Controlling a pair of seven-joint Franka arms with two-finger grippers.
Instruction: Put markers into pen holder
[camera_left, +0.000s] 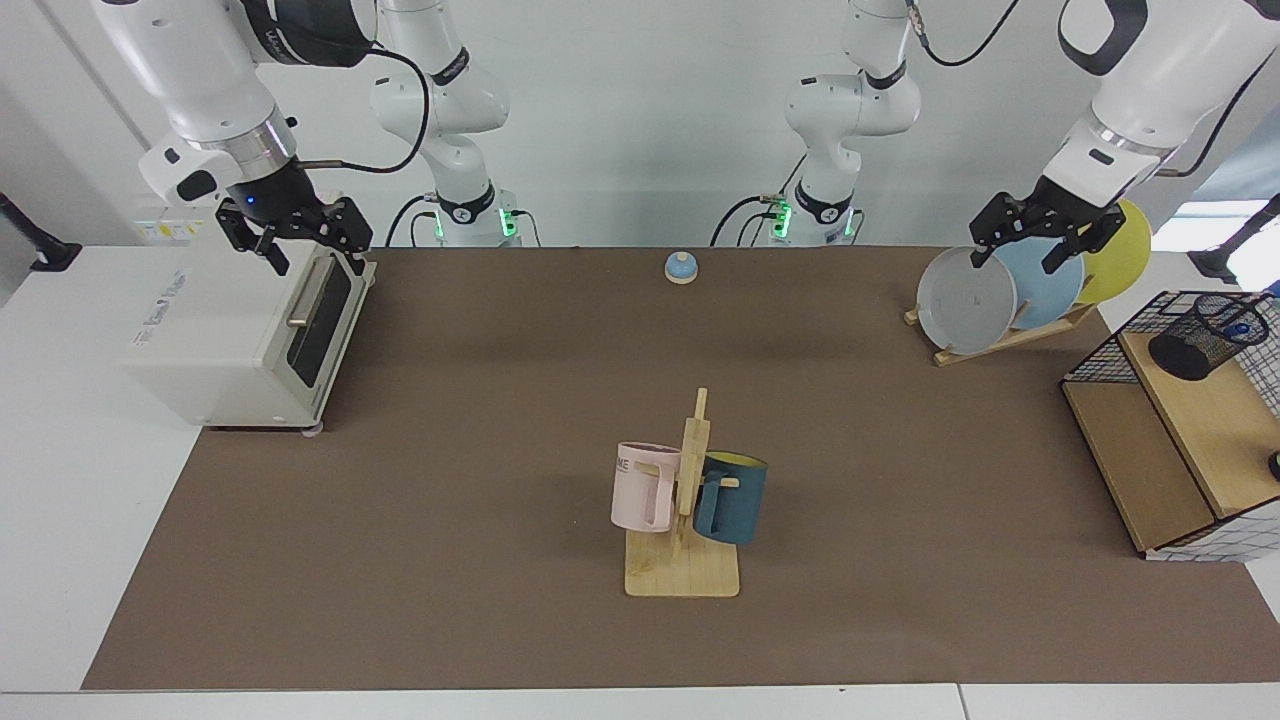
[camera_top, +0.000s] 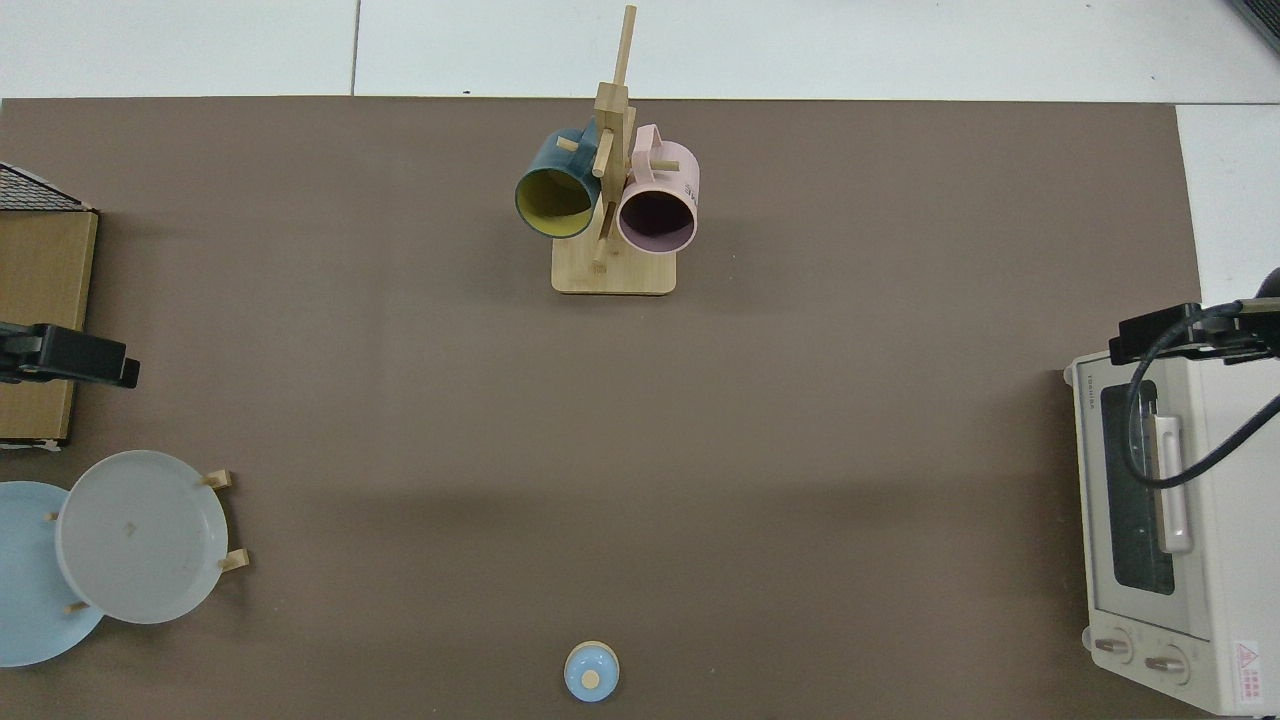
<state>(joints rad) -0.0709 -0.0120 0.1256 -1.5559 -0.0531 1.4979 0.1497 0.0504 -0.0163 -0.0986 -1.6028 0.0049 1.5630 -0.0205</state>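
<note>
Facing view: the pen holder (camera_left: 1203, 335) stands on the upper wooden shelf of the wire basket (camera_left: 1100, 345) at far right, with the marker (camera_left: 1237, 325) already inside it, blue end showing at the rim. The left gripper (camera_left: 1040, 238) hangs above the plate rack (camera_left: 1000, 340), fingers apart and empty. The right gripper (camera_left: 290, 232) hangs over the toaster oven (camera_left: 240, 335), fingers apart, empty.

Top view: neither holder nor marker shows. One gripper (camera_top: 70, 355) sits at the left edge, another (camera_top: 1170, 335) above the oven.

Judgement: insertion looks complete; both arms should hold clear of the basket so as not to tip the holder.
</note>
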